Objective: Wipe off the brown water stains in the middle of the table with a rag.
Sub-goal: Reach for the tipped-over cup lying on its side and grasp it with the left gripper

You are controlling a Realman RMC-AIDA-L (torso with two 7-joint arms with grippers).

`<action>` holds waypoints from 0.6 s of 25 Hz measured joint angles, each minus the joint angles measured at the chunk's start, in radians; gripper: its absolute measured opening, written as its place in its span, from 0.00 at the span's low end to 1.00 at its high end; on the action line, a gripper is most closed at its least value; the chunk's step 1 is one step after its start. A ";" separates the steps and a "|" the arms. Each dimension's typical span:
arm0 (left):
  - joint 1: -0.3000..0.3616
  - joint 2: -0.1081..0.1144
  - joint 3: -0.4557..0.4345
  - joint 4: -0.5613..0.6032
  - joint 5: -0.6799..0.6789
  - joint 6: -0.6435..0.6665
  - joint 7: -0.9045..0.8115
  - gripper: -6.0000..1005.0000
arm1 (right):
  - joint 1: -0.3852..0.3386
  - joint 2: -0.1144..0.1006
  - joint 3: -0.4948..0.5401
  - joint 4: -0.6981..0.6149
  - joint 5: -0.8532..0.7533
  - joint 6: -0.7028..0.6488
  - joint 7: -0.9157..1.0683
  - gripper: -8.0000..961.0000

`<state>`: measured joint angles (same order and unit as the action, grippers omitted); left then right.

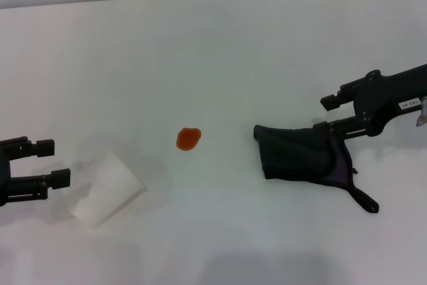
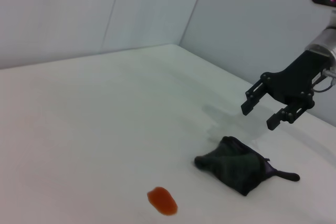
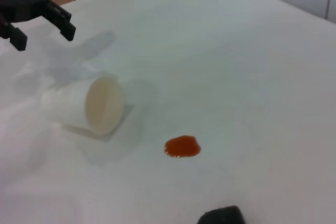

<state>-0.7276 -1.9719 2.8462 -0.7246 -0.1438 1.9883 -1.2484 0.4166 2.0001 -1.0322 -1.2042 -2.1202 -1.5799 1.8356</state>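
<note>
The brown water stain (image 1: 189, 139) is a small orange-brown blot in the middle of the white table (image 1: 233, 51); it also shows in the wrist views (image 2: 161, 201) (image 3: 182, 146). To its right lies the rag (image 1: 303, 155), a crumpled dark cloth with a purple lining and a thin black tail (image 2: 236, 166); only its edge (image 3: 223, 216) shows in the right wrist view. My right gripper (image 1: 325, 115) hangs open just above the rag's right end, holding nothing (image 2: 259, 117). My left gripper (image 1: 55, 163) rests open at the far left (image 3: 42, 36).
A white paper cup (image 1: 107, 188) lies on its side between the left gripper and the stain, its mouth (image 3: 102, 106) toward the stain. A wall runs along the table's far edge.
</note>
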 joint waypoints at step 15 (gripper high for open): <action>0.025 -0.006 -0.001 0.001 -0.036 -0.003 0.045 0.82 | -0.022 0.002 0.061 -0.004 0.034 -0.008 0.001 0.60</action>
<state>-0.7029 -1.9777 2.8455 -0.7240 -0.1796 1.9856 -1.2031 0.3946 2.0019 -0.9715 -1.2083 -2.0860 -1.5878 1.8363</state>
